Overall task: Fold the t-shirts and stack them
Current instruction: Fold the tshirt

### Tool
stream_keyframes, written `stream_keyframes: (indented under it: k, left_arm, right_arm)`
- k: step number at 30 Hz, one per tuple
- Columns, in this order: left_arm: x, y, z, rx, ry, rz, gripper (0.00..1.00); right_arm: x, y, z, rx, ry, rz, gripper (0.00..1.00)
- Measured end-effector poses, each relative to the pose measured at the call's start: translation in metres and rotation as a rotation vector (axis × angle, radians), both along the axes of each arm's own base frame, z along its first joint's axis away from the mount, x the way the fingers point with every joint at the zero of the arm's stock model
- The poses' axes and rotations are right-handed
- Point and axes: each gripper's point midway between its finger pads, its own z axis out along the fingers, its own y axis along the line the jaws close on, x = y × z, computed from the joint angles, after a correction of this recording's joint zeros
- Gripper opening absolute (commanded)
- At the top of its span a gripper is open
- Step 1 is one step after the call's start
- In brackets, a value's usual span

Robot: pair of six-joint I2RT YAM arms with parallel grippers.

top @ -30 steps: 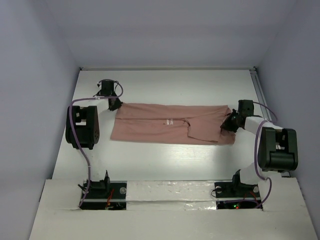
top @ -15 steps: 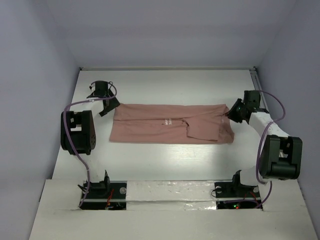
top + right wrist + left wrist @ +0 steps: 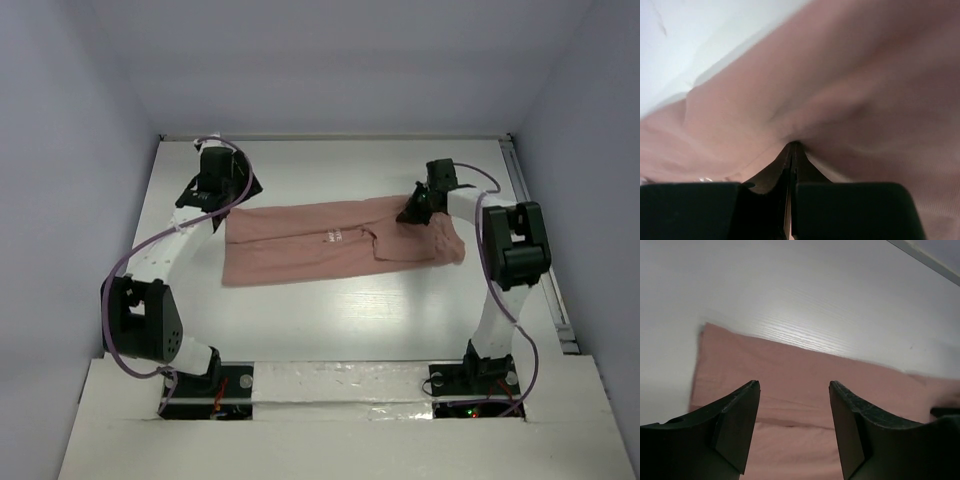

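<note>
One dusty pink t-shirt [image 3: 320, 255] lies as a long folded strip across the white table, with a small print near its middle. My left gripper [image 3: 234, 196] hovers open over the strip's far left corner. In the left wrist view its dark fingers [image 3: 740, 415] stand apart above the pink cloth [image 3: 800, 370], with nothing between them. My right gripper [image 3: 411, 212] sits at the far edge near the strip's right end, shut on the cloth. In the right wrist view the t-shirt [image 3: 855, 90] bunches into a peak at the closed tips [image 3: 792, 146].
The white table [image 3: 330, 320] is closed in by pale walls on three sides. A metal rail [image 3: 528, 210] runs along the right edge. Both arm bases sit on a raised ledge [image 3: 340, 385] at the near edge.
Both arms swung from the strip's two ends to its far edge. The left gripper opened. The right one opened, then shut on the cloth and drew the far right corner inward.
</note>
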Motion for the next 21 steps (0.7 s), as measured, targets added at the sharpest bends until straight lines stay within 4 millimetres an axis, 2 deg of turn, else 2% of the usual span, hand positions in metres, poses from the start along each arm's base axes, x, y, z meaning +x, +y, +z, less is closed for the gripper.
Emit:
stream_keyframes:
  k: [3,5,6,7,8,9,10,11,13,15,16,17,18,19,21]
  left_arm:
    - [-0.002,-0.008,0.002,-0.016,-0.001,-0.022,0.54]
    - [-0.005,-0.009,-0.001,-0.018,0.016,-0.025,0.55]
    - [-0.007,-0.009,-0.003,-0.017,0.027,-0.026,0.55]
    - [-0.009,-0.008,-0.002,-0.015,0.036,-0.026,0.56]
    - [-0.011,-0.008,-0.003,-0.011,0.053,-0.027,0.56]
    - [-0.010,-0.008,0.002,-0.011,0.046,-0.026,0.57]
    - [-0.010,-0.008,0.007,-0.009,0.048,-0.026,0.57]
    - [-0.008,-0.008,0.014,-0.009,0.040,-0.028,0.57]
    - [-0.004,-0.008,0.032,-0.008,0.011,-0.030,0.57]
    - [0.001,-0.009,0.050,-0.008,-0.027,-0.034,0.55]
    - [0.002,-0.009,0.057,-0.009,-0.043,-0.035,0.42]
    - [0.001,-0.009,0.063,-0.011,-0.057,-0.036,0.34]
    - [-0.001,-0.009,0.068,-0.009,-0.067,-0.040,0.25]
    - [-0.004,-0.008,0.071,-0.007,-0.073,-0.042,0.00]
    - [-0.010,-0.006,0.079,-0.005,-0.084,-0.047,0.00]
  right_arm:
    - [0.047,0.015,0.001,0.036,-0.024,0.012,0.03]
    - [0.103,0.032,0.008,0.071,-0.082,0.023,0.07]
    - [0.136,0.045,0.007,0.095,-0.118,0.034,0.23]
    - [0.179,0.061,0.008,0.142,-0.183,0.041,0.65]
    - [0.201,0.074,0.013,0.177,-0.230,0.056,0.80]
    - [0.221,0.092,0.021,0.259,-0.274,0.067,0.87]
    - [0.240,0.108,0.046,0.327,-0.353,0.086,0.92]
    - [0.248,0.117,0.061,0.360,-0.400,0.090,0.96]
    - [0.236,0.129,0.075,0.381,-0.402,0.116,1.00]
    - [0.195,0.128,0.079,0.365,-0.329,0.128,0.99]
    - [0.163,0.127,0.090,0.357,-0.293,0.138,0.87]
    - [0.136,0.128,0.103,0.347,-0.292,0.157,0.22]
    - [0.106,0.127,0.118,0.334,-0.306,0.176,0.00]
    - [0.076,0.126,0.131,0.323,-0.307,0.188,0.00]
    - [0.011,0.138,0.168,0.326,-0.361,0.242,0.00]
